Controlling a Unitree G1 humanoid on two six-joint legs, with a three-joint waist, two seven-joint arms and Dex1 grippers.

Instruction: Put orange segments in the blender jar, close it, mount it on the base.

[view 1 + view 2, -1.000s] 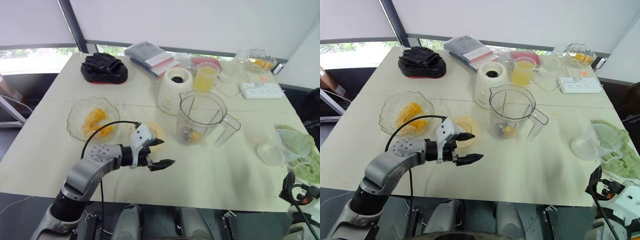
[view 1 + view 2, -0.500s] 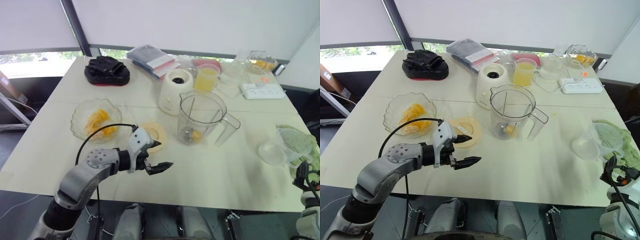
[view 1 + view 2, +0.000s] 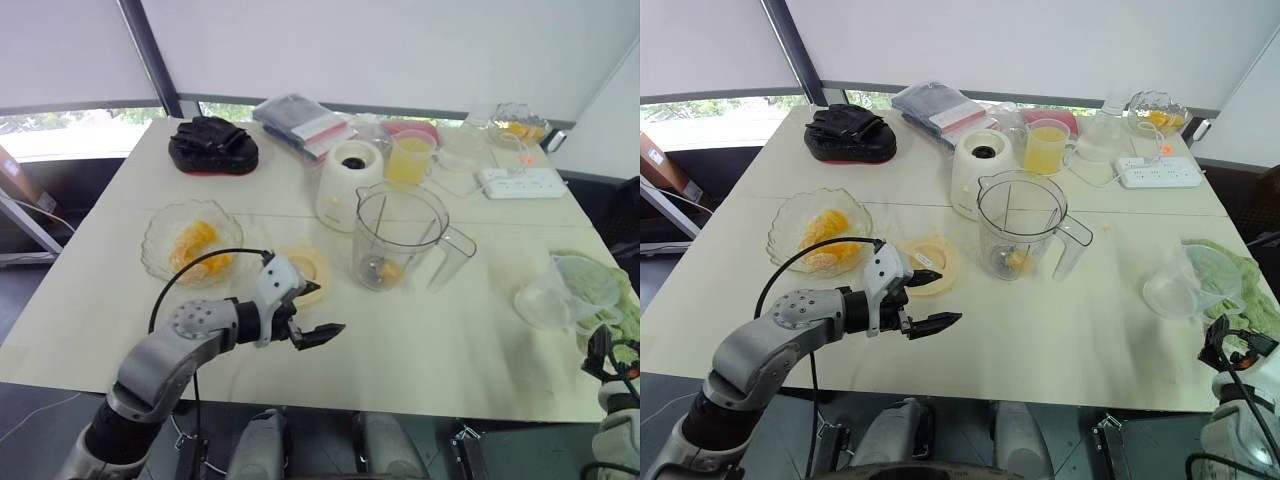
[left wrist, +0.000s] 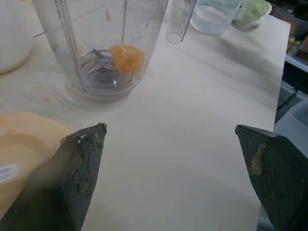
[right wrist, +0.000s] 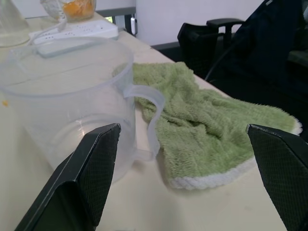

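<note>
Slippage is my worry. Head view: the left gripper (image 3: 322,310), empty with fingers spread, hovers between the glass bowl of orange segments (image 3: 190,240) and the clear plastic blender jar (image 3: 400,235). Left wrist view: one orange segment (image 4: 127,57) lies inside the jar. Right wrist view: the right gripper (image 5: 185,159), fingers apart, could topple the clear plastic jug (image 5: 67,101).

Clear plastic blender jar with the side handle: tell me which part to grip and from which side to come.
Grip its handle, coming in from the robot's right. The clear plastic blender jar stands upright with the handle jutting to that side, a slim bar that looks narrow enough to pinch; the round body looks too wide.
</note>
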